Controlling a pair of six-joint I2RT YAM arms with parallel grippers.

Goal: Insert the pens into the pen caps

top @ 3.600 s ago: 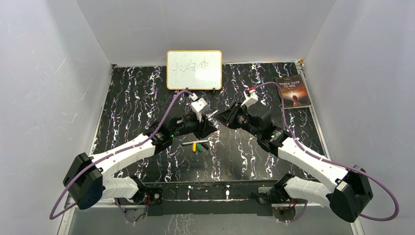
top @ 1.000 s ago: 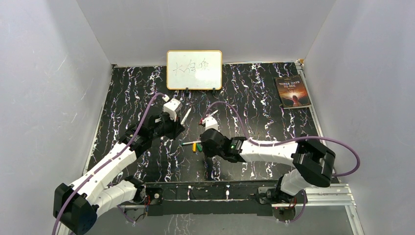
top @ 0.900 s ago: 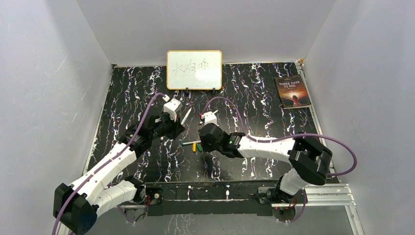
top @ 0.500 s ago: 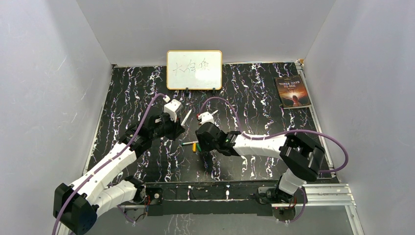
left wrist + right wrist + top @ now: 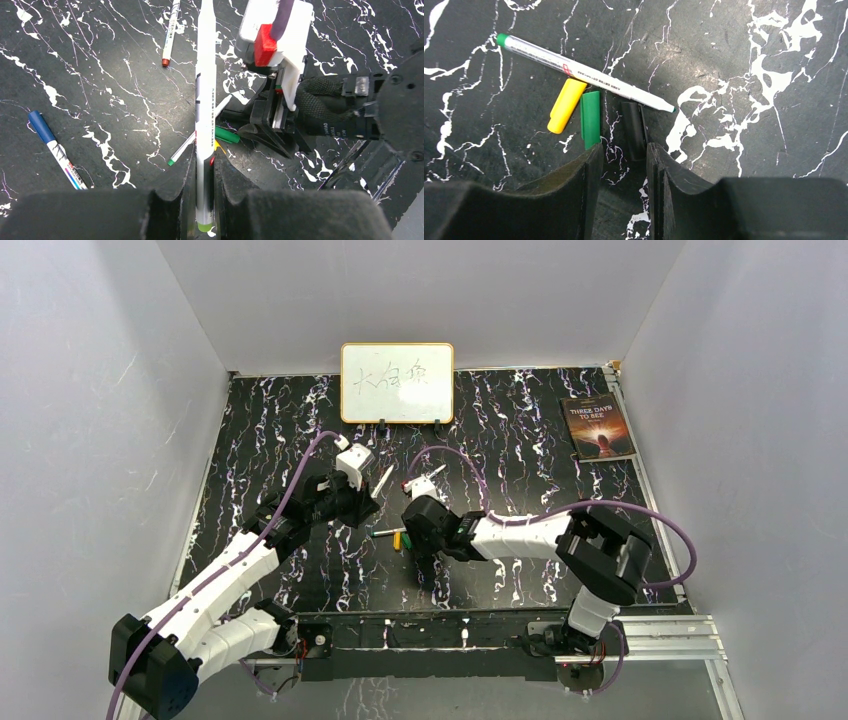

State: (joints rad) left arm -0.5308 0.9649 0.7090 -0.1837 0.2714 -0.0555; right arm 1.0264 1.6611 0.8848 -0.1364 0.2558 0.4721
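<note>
"So, from above, how much can be judged done?"

"Little is settled there. The left pincer is seen closed on a held pen, which is lifted off the worktop. The right pincer is lowered just beside a green-tipped pen and some small caps."

"And what is shown at the left wrist?"

"The held pen is clamped between the fingers and runs straight ahead of them. Its tip is cut off by the frame, so whether a cap is on it cannot be told. Off to that pincer's left a blue-capped pen is lying, so one insertion is counted as finished. Far ahead, a red-tipped pen is lying bare."

"And at the right wrist?"

"The right pincer is held open and nothing is gripped. The near end of a black cap reaches into the gap, close to one finger. A green cap is just ahead of the other finger, with a yellow cap beside it, further out. The green-tipped pen is laid crosswise beyond all three. Three caps are loose, so three pens are judged left to be capped. About a quarter of the task is taken as done."
</note>
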